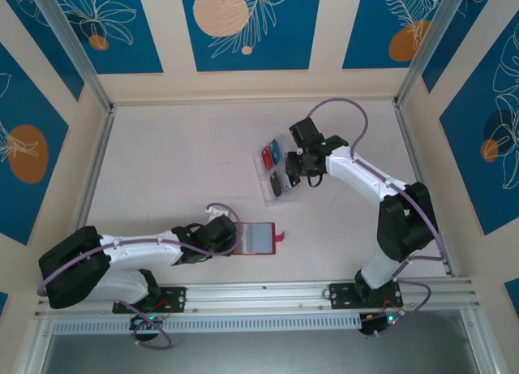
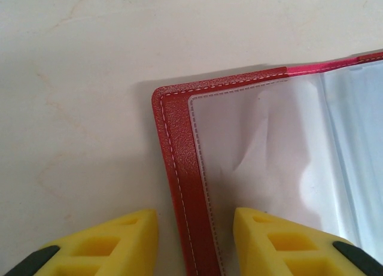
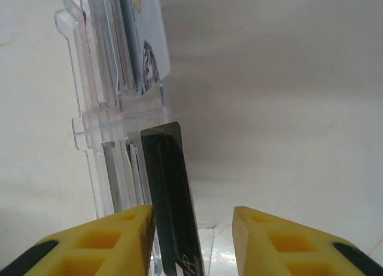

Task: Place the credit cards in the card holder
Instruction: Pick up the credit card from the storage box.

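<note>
Though tiny overhead, a black card (image 3: 170,186) stands inside the right claw (image 3: 192,215) — spread.

Top cam is looking down from above and behind the bases (image 1: 154,297), covering the whole table (image 1: 178,163). Left wrist cam is sitting close over the holder (image 2: 182,168) corner, right wrist close on the tray (image 3: 90,132); top is sharing both spots.

Your left gripper (image 2: 194,240) had its yellow fingers (image 2: 119,240) spread either side of the card holder's (image 2: 179,150) red edge. Clear sleeves (image 2: 257,156) showed inside.
</note>
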Available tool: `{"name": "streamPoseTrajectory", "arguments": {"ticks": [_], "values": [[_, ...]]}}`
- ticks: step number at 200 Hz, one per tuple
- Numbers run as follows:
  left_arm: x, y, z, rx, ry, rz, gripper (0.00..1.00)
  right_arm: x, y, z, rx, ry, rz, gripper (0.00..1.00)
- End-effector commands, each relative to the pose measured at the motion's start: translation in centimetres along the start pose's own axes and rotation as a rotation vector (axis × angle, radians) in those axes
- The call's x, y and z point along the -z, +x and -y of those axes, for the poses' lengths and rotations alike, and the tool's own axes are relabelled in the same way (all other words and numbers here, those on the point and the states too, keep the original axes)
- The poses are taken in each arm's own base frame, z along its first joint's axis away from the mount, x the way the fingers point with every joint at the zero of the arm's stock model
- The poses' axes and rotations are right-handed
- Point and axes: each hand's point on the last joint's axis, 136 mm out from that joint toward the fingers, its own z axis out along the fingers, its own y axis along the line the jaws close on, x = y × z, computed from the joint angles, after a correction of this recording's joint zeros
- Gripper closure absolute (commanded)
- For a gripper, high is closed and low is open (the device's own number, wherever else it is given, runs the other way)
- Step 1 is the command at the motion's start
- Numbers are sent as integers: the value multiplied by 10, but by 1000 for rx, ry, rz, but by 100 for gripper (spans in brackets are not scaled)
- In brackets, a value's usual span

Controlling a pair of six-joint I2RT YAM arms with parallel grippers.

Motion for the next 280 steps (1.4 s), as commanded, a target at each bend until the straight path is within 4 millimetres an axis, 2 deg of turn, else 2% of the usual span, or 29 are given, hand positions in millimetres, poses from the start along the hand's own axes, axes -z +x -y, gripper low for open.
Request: {"name": "streamPoseTrajectory", "arguments": {"ticks": [1,78,149,206,252,280], "values": [[-6,22,-4,8,16,-78,62,2,-5,-9,11,-48,1,61],[-7,23,-6,12,13,-77,62,4,-5,-17,21,-78,1,75],[-8,24,-7,14,11,-79,62,-2,-2,-20,36,-78,-17,78],[-7,24,-7,17,11,-74,62,-4,-1,-23,48,-88,-29,84],[-6,24,-8,18,9,-73,62,4,-6,-27,58,-104,-13,93],[-6,25,-9,19,10,-73,62,16,-16,-29,72,-99,13,99]]}}
